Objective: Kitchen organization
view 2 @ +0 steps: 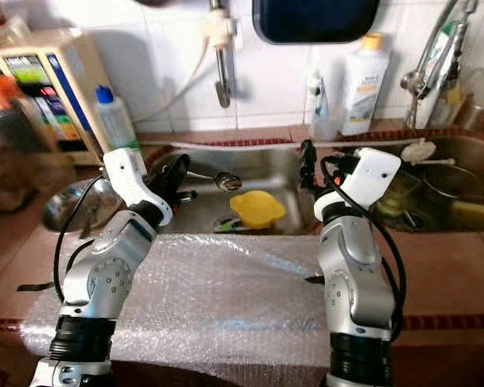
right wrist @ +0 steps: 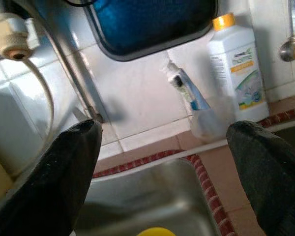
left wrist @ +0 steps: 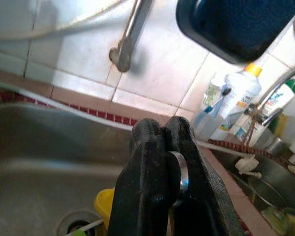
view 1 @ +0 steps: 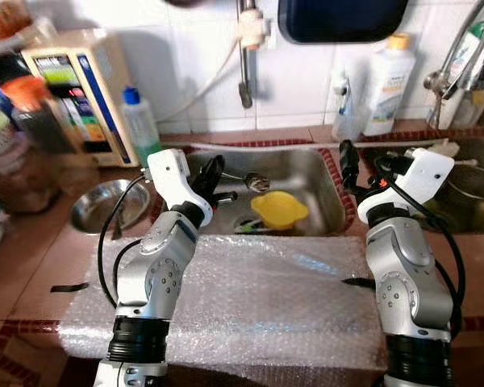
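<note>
Left gripper over the near-left part of the steel sink, fingers pressed together on the handle of a metal spoon — bowl of the spoon sticking out past the fingertips, above the basin. Seen from the left wrist, the black fingers clamped tight with a strip of shiny metal caught between them.

Right gripper raised over the red-tiled divider between this sink and a second basin on the right, fingers spread wide and holding nothing; from the right wrist, the two pads far apart with the tiled wall between them.

Down in the sink, near the drain, a yellow cup-like object — lying on the bottom, just below the spoon. On the back ledge, a white bottle with a yellow cap beside a small clear container holding a toothpaste tube. Left of the sink, a blue-capped bottle, a beige appliance and a steel bowl on the counter. Across the near counter edge, a sheet of bubble wrap under both arms.
</note>
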You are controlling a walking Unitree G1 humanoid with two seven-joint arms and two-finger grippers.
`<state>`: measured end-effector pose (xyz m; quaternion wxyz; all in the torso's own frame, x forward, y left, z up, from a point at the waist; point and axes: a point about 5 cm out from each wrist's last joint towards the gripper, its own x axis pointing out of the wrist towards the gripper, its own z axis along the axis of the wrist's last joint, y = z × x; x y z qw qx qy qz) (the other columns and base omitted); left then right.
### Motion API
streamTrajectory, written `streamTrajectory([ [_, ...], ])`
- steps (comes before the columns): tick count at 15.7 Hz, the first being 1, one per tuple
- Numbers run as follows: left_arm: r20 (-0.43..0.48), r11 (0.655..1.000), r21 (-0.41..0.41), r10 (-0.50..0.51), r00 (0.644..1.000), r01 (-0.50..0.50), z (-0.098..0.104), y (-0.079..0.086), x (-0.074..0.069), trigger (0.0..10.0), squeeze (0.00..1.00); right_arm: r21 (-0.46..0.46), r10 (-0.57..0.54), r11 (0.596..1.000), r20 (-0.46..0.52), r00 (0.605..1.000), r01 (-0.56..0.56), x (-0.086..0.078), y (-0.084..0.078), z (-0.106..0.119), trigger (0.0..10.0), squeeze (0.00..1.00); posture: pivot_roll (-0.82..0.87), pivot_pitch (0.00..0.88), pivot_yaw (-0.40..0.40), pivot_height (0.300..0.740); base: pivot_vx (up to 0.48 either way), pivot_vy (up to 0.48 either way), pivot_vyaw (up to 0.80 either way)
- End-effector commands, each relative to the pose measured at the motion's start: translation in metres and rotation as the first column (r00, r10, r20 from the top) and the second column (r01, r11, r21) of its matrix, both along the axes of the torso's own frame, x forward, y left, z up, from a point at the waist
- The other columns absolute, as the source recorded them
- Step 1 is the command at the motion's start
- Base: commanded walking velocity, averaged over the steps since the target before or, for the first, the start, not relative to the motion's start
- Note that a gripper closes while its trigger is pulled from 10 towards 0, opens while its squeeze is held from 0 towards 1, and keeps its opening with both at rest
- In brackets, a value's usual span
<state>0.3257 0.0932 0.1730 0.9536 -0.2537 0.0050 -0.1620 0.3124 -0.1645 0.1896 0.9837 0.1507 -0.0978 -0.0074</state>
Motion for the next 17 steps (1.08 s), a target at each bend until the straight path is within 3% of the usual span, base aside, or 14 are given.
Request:
streamTrajectory([
  [1,0.010,1.000,0.011,0.023,1.000,-0.023,0.0038,0.0049,0.0028,10.0,0.00,0.001,0.010,1.000,0.009,1.000,-0.010,0.0035,0.0053,0.0037,10.0,0.00,-0.05,0.000,0.107,0.740,0.000,0.000,0.00],
  [10,-0.021,0.999,-0.002,0.033,0.999,-0.033,0.0022,0.0060,0.0058,10.0,0.00,0.001,0.017,1.000,0.016,1.000,-0.017,0.0057,0.0089,0.0039,10.0,0.00,-0.05,0.000,0.112,0.740,0.000,0.037,0.00],
  [15,-0.014,0.999,0.046,0.021,1.000,-0.021,-0.0051,0.0029,0.0004,10.0,0.00,-0.036,0.029,0.999,0.020,0.999,-0.028,0.0073,0.0103,0.0041,10.0,0.00,-0.05,0.000,0.105,0.740,0.000,0.000,0.00],
  [17,0.004,1.000,-0.014,0.017,1.000,-0.017,-0.0056,0.0026,-0.0038,10.0,0.00,-0.082,0.057,0.995,0.032,0.998,-0.054,0.0053,0.0127,0.0046,10.0,0.00,-0.05,0.000,0.094,0.740,0.000,0.000,0.00],
])
